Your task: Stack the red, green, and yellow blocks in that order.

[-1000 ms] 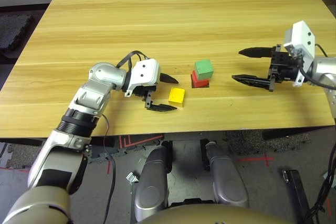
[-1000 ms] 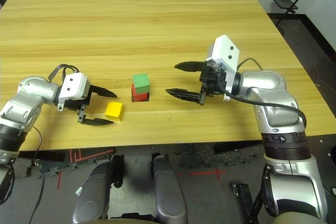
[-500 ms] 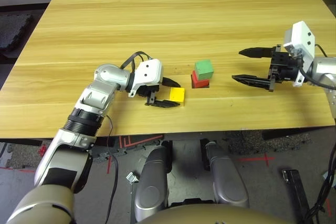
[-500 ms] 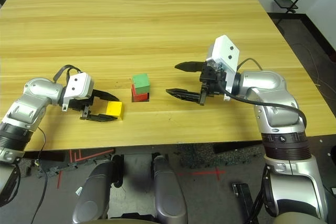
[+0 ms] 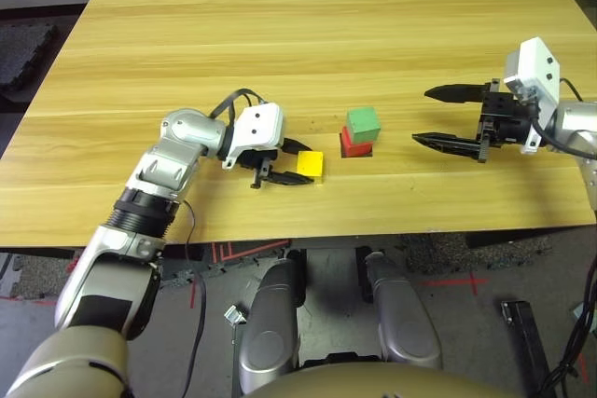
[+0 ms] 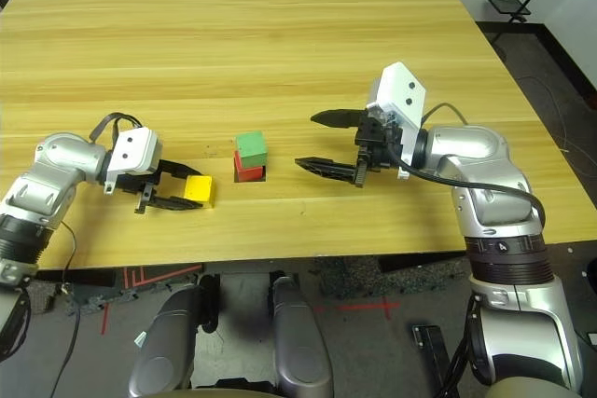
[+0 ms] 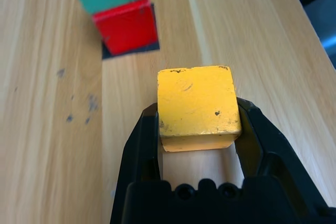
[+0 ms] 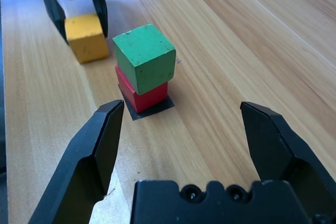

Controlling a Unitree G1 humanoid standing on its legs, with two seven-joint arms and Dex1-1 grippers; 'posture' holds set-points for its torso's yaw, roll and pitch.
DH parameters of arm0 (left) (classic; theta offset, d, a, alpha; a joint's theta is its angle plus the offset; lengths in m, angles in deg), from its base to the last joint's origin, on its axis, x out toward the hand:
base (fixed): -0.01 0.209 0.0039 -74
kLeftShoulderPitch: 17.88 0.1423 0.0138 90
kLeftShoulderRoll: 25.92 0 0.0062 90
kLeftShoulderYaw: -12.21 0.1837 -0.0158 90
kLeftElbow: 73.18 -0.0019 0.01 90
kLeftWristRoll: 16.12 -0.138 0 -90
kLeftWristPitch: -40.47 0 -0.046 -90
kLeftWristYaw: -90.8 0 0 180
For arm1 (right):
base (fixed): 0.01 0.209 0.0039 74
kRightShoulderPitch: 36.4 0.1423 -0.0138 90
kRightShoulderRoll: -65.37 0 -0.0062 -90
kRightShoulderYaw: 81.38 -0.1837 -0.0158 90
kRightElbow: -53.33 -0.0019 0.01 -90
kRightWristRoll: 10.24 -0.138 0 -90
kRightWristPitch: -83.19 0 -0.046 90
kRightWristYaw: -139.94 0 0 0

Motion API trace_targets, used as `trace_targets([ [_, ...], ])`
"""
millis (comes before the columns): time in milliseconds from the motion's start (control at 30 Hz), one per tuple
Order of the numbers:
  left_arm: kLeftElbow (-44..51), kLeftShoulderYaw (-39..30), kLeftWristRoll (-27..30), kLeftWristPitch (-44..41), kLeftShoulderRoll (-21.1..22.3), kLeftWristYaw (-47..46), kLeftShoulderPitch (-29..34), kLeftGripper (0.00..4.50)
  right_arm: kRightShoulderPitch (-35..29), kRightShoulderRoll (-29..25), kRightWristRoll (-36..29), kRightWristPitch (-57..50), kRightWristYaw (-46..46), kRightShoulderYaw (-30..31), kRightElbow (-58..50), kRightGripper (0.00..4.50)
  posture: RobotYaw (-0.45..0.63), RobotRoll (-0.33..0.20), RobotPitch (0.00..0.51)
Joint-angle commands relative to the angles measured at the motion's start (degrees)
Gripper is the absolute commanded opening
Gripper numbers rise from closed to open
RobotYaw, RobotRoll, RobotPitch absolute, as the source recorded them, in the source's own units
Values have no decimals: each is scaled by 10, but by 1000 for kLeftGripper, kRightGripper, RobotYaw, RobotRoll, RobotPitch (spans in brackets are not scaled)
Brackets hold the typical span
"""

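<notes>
black fingers of the left gripper point(image 5: 300, 161) are closed on the yellow block point(image 7: 197, 107), one finger against each side face; in the left wrist view the cube sits between the tips with its top face exposed. whether the block is clear of the table cannot be told. the left gripper extends from a white housing on a silver forearm that enters from the 8 o'clock direction of the table point(image 5: 280, 34).

the green block point(image 5: 363, 122) rests on the red block point(image 5: 352, 144), slightly rotated and offset relative to it. the red block sits on a flat black patch point(image 8: 157, 108) on the wood surface. this two-block stack lies at 2 o'clock from the yellow block, near but not touching.

the right gripper point(image 5: 451, 116) is at 3 o'clock from the stack, apart from it, with its fingers spread wide and nothing between them. both tips point toward the stack. in the right wrist view the stack is seen between the two open fingers point(image 8: 94, 150), beyond their tips, with the yellow block and left gripper farther behind.

the table is light wood with lengthwise grain.
</notes>
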Motion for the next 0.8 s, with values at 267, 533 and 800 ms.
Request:
trace_targets([
  [267, 89, -20, 37, -192, 32, -4, -103, 2038, -6, 6, -7, 2, -5, -3, -6, 4500, 222, 90, 262],
  [533, 108, -16, 49, -309, 14, -40, -189, 2038, -2, 16, -2, 13, -7, -1, 6, 4500, 234, 103, 254],
  [800, 124, -10, 51, -394, -59, -134, -246, 2038, 4, 21, 0, 20, -8, 0, 16, 4500, 234, 111, 252],
])
